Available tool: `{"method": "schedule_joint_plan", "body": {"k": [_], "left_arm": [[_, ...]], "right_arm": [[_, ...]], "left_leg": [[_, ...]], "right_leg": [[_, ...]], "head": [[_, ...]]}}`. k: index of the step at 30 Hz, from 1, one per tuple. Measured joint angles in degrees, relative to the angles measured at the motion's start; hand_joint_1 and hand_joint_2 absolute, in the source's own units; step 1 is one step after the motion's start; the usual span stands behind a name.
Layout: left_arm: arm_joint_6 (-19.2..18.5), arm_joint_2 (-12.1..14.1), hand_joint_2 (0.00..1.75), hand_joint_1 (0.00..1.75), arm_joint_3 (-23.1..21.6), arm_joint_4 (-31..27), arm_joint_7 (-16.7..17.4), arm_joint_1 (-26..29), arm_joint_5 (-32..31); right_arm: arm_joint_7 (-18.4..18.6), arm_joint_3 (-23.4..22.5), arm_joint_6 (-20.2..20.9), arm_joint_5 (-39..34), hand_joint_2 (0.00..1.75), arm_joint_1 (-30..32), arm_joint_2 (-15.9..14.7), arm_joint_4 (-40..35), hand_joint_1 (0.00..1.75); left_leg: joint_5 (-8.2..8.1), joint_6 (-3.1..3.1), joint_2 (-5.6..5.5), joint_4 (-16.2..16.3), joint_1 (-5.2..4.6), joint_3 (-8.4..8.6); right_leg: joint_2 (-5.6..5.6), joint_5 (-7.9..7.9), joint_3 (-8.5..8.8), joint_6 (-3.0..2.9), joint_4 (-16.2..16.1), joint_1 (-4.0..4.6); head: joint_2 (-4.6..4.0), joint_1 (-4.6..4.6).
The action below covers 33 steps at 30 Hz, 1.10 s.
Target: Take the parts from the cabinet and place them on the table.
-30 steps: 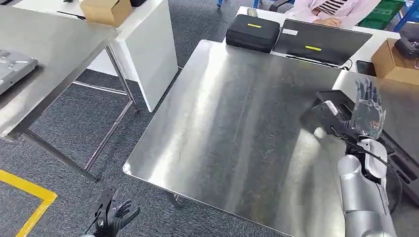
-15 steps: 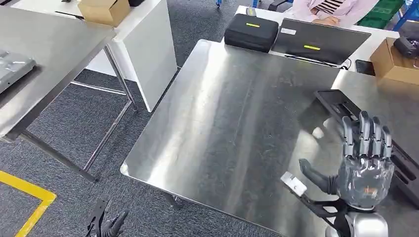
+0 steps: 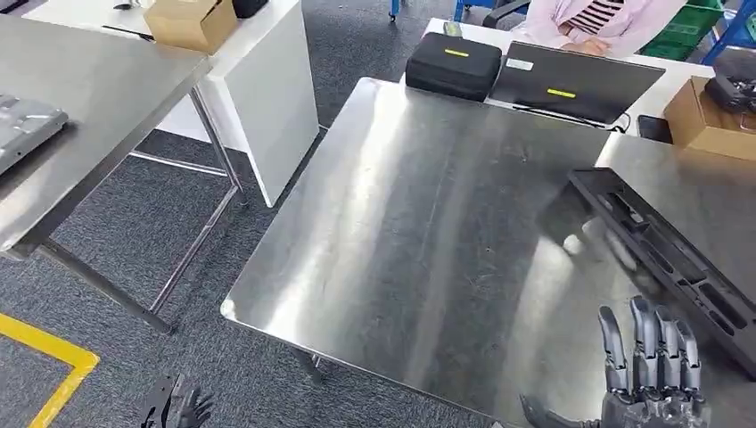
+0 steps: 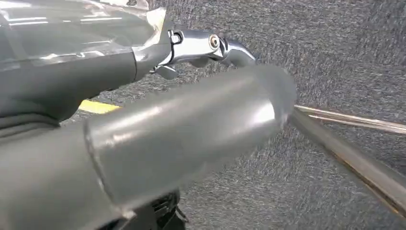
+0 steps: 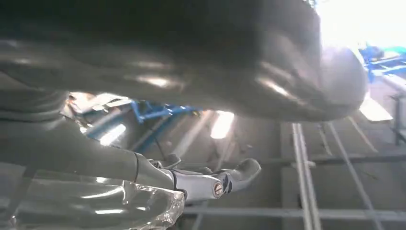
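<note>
- Head view: I see the black part (image 3: 670,259) lying at the right of the frame on the steel surface (image 3: 428,223), near its right edge. My right robot hand (image 3: 646,374) sits at the lower right over the surface's near edge, fingers upright and apart, holding nothing, clear of the part. My left robot hand (image 3: 174,410) shows at the bottom left above the carpet (image 3: 134,241); I cannot tell its pose.
- Left wrist view: blurred thumb, carpet beyond.
- Right wrist view: blurred thumb, ceiling lights.
</note>
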Motion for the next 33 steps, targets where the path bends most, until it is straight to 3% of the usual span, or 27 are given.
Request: {"method": "schedule_joint_plan", "body": {"k": [2,3,4,5,7,8,9,10,12,13,14,15,16,18,19,21,22,23,24,25,27,28,29,30,31,33], "left_arm": [[-0.46,-0.46,0.00,0.00,1.25,-1.01,-0.04,0.66,0.00],[-0.48,-0.57,0.00,0.00,1.76,-1.39,-0.04,0.82,0.00],[-0.50,-0.61,0.00,0.00,2.29,-1.73,-0.04,0.98,0.00],[-0.69,-0.76,0.00,0.00,2.91,-2.17,-0.04,1.22,0.00],[-1.68,-1.26,0.00,0.00,4.82,-3.58,-0.18,2.27,0.00],[-2.31,-1.70,0.00,0.00,6.13,-4.58,-0.17,2.99,-0.32],[-2.95,-2.12,0.00,0.00,7.32,-5.53,-0.17,3.71,-0.70],[-3.52,-2.78,0.00,0.00,8.75,-6.60,-0.15,4.31,-1.05],[-4.33,-3.85,0.00,0.00,11.35,-8.09,0.07,4.99,-1.51],[-4.79,-4.37,0.00,0.00,12.59,-8.79,0.18,5.50,-1.81],[-5.25,-4.92,0.00,0.00,14.04,-9.64,0.24,6.11,-2.03],[-5.64,-5.46,0.00,0.00,15.46,-10.40,0.26,6.56,-2.40],[-5.97,-5.84,0.00,0.00,16.59,-10.95,0.37,6.80,-2.76],[-6.80,-6.73,0.00,0.00,19.13,-12.31,0.66,6.84,-3.85],[-7.15,-7.21,0.00,0.00,20.50,-13.01,0.70,6.68,-4.53],[-7.74,-8.30,0.00,0.00,23.16,-13.92,0.83,6.78,-5.74],[-8.20,-8.61,0.00,0.00,24.42,-14.25,0.98,6.89,-6.49],[-8.85,-9.17,0.00,0.00,25.85,-14.69,0.98,6.95,-7.26],[-9.07,-9.61,0.00,0.00,26.76,-14.97,0.96,6.82,-7.61],[-9.31,-9.90,0.00,0.00,27.65,-15.34,0.94,6.76,-7.80],[-9.53,-10.27,0.00,0.00,28.92,-15.63,0.92,6.82,-8.20],[-9.55,-10.47,0.00,0.00,29.48,-15.74,0.92,6.81,-8.22],[-9.57,-10.58,0.00,0.00,30.01,-15.74,0.92,6.85,-8.28],[-9.62,-10.71,0.00,0.00,30.34,-15.74,0.92,6.87,-8.33],[-9.68,-10.91,0.00,0.00,30.69,-15.74,0.92,6.85,-8.37],[-9.73,-11.14,0.00,0.00,31.04,-15.78,0.92,6.85,-8.37]], "right_arm": [[1.88,1.84,-0.02,0.02,0.00,0.35,-1.62,0.00,0.00],[2.48,2.46,-0.02,0.04,0.00,0.52,-2.16,0.00,0.00],[3.30,2.99,0.00,0.00,0.00,0.57,-2.49,0.02,0.00],[4.45,3.69,0.00,-0.21,0.00,0.60,-3.06,-0.09,0.00],[6.46,5.56,0.02,-0.74,0.00,0.23,-4.84,-0.02,0.00],[7.18,6.66,0.02,-1.29,0.00,-0.06,-5.68,0.09,0.00],[7.55,7.56,0.02,-1.82,0.00,-0.25,-6.32,0.15,0.00],[7.97,8.41,0.02,-2.54,0.00,-0.54,-7.24,0.28,0.00],[8.21,9.42,0.00,-3.89,0.00,-0.95,-8.42,0.66,0.00],[8.21,9.92,-0.02,-4.97,0.00,-1.14,-9.14,1.01,0.00],[8.17,10.36,-0.02,-5.90,0.00,-1.42,-9.75,1.40,0.00],[7.93,10.64,-0.02,-6.62,0.00,-1.55,-10.18,1.75,0.00],[7.71,10.90,-0.02,-7.24,0.00,-1.74,-10.45,1.97,0.00],[6.94,11.56,-0.02,-8.42,0.00,-2.19,-10.82,2.43,0.00],[6.38,11.80,-0.02,-8.99,0.00,-2.49,-10.88,2.62,0.00],[5.51,12.00,-0.02,-10.07,0.00,-3.03,-10.84,3.08,0.00],[5.20,12.30,-0.04,-10.45,0.00,-3.27,-10.82,3.37,0.00],[4.85,12.50,-0.04,-10.71,0.00,-3.47,-10.82,3.65,0.00],[4.80,12.65,-0.04,-10.78,0.00,-3.70,-10.77,3.89,0.00],[4.80,12.78,-0.04,-10.84,0.00,-3.87,-10.69,4.13,0.00],[4.78,12.87,-0.04,-10.91,0.00,-4.17,-10.66,4.72,0.00],[4.78,12.91,-0.04,-10.91,0.00,-4.18,-10.64,4.98,0.00],[4.76,12.98,-0.04,-10.93,0.00,-4.18,-10.64,5.27,0.00],[4.76,13.00,-0.04,-10.99,0.00,-4.20,-10.64,5.49,0.00],[4.76,13.05,-0.04,-10.99,0.00,-4.21,-10.62,5.64,0.00],[4.76,13.11,-0.04,-10.99,0.00,-4.33,-10.64,5.79,0.00]], "left_leg": [[-0.53,-0.78,-0.05,0.74,0.48,0.11],[-0.93,-1.35,-0.14,1.32,0.52,-0.05],[-1.39,-1.91,-0.34,1.87,0.14,-0.43],[-1.47,-2.09,-0.31,2.01,0.17,-0.46],[-1.30,-2.40,-0.29,1.94,0.48,-0.42],[-1.62,-2.71,-0.28,2.23,0.73,-0.42],[-2.82,-3.02,-0.09,3.29,0.88,-0.76],[-5.26,-3.24,0.11,6.36,0.88,-2.14],[-9.88,-3.50,0.12,15.01,0.91,-6.15],[-11.07,-3.55,0.13,18.59,0.91,-7.79],[-10.81,-3.49,0.13,19.53,0.90,-8.15],[-9.42,-3.40,0.17,17.96,0.91,-7.22],[-7.28,-3.21,0.21,14.33,0.91,-5.18],[-3.28,-2.56,0.37,3.88,0.90,1.17],[-3.60,-2.54,0.35,1.97,0.55,1.85],[-3.18,-2.15,0.33,2.16,0.23,1.45],[-2.98,-1.83,0.33,2.19,-0.04,1.45],[-2.11,-1.07,0.38,1.60,0.03,1.34],[-1.52,-0.68,0.76,1.33,0.29,1.10],[-1.16,-0.12,0.70,1.30,0.23,0.60],[-0.51,0.30,0.77,1.34,0.09,-0.40],[-0.15,0.35,0.80,1.38,-0.01,-0.97],[0.21,0.31,0.80,1.39,-0.09,-1.45],[0.47,0.27,0.78,1.42,-0.16,-1.83],[0.69,0.16,0.72,1.45,-0.23,-2.06],[1.08,-0.17,0.62,1.49,-0.33,-2.28]], "right_leg": [[-0.02,4.47,4.93,1.76,-10.24,-0.73],[0.00,5.08,6.67,2.03,-14.14,-1.00],[0.41,4.98,7.12,1.28,-14.02,-0.25],[0.41,5.09,6.88,0.50,-13.92,-0.29],[0.51,5.07,6.81,0.03,-13.58,-0.16],[0.52,5.34,6.84,-0.50,-13.84,-0.56],[0.52,5.41,6.83,-0.66,-13.83,-0.58],[0.43,5.49,6.76,-1.38,-13.82,-0.50],[0.09,5.58,6.42,-1.72,-13.80,-0.26],[-0.03,5.68,6.20,-1.87,-13.79,-0.15],[-0.04,5.81,6.03,-2.06,-13.79,-0.07],[-0.05,5.96,5.91,-2.18,-13.78,-0.04],[-0.05,6.02,5.86,-2.11,-13.78,-0.03],[-0.07,6.31,5.92,-1.67,-13.78,-0.02],[-0.07,6.41,5.82,-1.47,-13.54,0.63],[-0.16,6.86,5.74,-0.81,-13.80,0.52],[-0.15,7.17,5.75,-0.36,-14.06,0.40],[-0.11,7.45,5.55,0.21,-14.12,0.70],[-0.17,6.49,5.12,0.09,-13.16,0.32],[-0.15,4.13,4.03,-0.34,-11.01,0.40],[-0.11,-0.92,1.17,-1.03,-2.59,0.37],[-0.11,-2.77,-0.14,-0.95,1.67,0.37],[-0.11,-3.29,-0.19,-0.53,3.63,0.38],[-0.12,-2.81,1.14,-0.09,2.48,0.40],[-0.12,-1.50,4.00,0.42,-1.20,0.40],[-0.13,1.26,11.16,0.82,-12.29,0.50]], "head": [[0.00,0.04],[0.00,0.22],[0.00,0.35],[0.00,0.12],[0.00,0.11],[0.00,0.07],[0.00,0.09],[0.00,-0.18],[0.00,-0.15],[0.00,-0.11],[0.00,-0.11],[0.00,-0.13],[0.00,-0.13],[0.00,-0.13],[0.00,-0.13],[0.00,0.06],[0.00,0.09],[0.00,0.13],[0.00,0.02],[0.00,0.33],[0.00,0.57],[0.00,0.59],[0.00,0.59],[0.00,0.59],[0.00,0.59],[0.00,0.61]]}}
